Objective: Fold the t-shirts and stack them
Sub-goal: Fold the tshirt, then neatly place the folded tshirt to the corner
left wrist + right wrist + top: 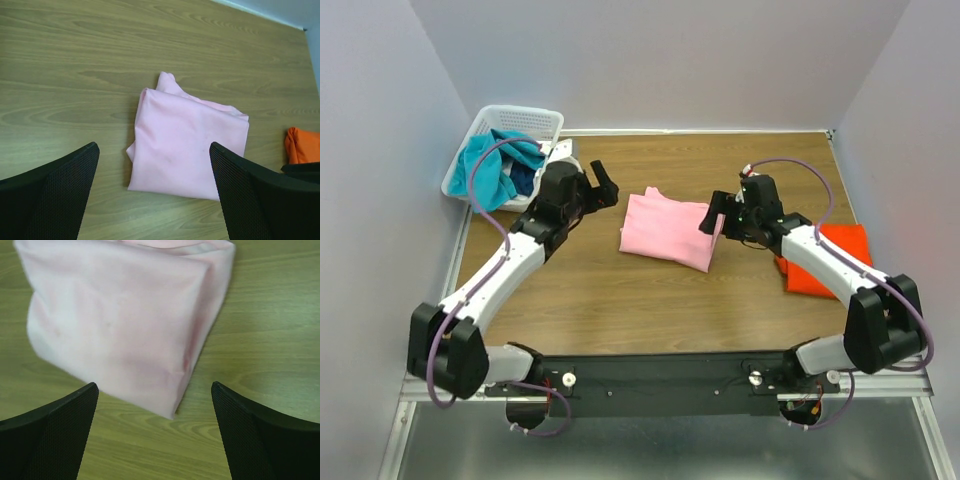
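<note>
A folded light pink t-shirt (665,230) lies in the middle of the wooden table (620,300); it also shows in the left wrist view (185,150) and the right wrist view (125,320). A folded bright orange t-shirt (830,260) lies at the right, partly under the right arm, with its edge visible as an orange t-shirt corner (302,146). My left gripper (603,187) hovers open just left of the pink shirt. My right gripper (715,218) stands open at the shirt's right edge. Neither holds anything.
A white basket (520,125) at the back left corner holds teal and dark blue garments (500,165). Grey walls close in the table on the left, back and right. The arm bases sit on a black rail (660,380) at the near edge.
</note>
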Available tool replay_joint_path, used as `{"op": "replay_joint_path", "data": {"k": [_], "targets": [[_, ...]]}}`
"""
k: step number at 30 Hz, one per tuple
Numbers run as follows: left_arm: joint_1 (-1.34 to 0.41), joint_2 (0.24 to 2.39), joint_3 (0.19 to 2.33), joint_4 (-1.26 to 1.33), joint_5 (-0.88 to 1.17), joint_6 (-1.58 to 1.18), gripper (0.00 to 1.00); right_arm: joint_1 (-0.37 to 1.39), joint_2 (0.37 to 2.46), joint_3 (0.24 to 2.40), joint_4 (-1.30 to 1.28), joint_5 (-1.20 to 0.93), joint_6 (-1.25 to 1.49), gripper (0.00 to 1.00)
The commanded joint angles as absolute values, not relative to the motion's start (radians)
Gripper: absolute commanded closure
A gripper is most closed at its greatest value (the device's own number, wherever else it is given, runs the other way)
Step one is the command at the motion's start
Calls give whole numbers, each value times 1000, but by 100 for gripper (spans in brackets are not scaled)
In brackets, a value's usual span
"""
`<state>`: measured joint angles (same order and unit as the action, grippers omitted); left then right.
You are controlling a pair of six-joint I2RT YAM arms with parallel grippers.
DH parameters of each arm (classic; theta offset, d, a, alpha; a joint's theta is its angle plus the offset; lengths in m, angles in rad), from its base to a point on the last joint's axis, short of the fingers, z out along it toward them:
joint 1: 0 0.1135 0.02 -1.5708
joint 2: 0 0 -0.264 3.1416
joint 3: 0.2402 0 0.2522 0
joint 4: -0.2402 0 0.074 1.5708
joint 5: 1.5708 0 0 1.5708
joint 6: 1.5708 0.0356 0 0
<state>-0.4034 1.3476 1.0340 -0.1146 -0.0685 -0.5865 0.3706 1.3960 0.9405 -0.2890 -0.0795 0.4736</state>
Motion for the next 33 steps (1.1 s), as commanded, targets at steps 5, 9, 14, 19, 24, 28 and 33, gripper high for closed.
{"op": "replay_joint_path", "data": {"k": [5,9,14,19,24,28,33], "targets": [[-408,1132,901,-204,-228,-650,2,362,1587,1024,-359,74,606,0],[-408,1120,876,-230,-245,-660,2,361,1686,1081,-360,101,615,2],[-408,1126,844,-226,-244,-660,2,365,1790,1134,-353,80,597,12],[-407,1135,847,-225,-248,-646,2,371,1870,1164,-351,97,594,23],[-407,1121,841,-219,-261,-640,2,391,1916,1169,-345,87,583,57],[-407,1111,841,-215,-261,-635,2,394,1936,1166,-344,57,563,76],[-407,1103,833,-210,-262,-632,2,397,1887,1132,-345,41,494,97]]}}
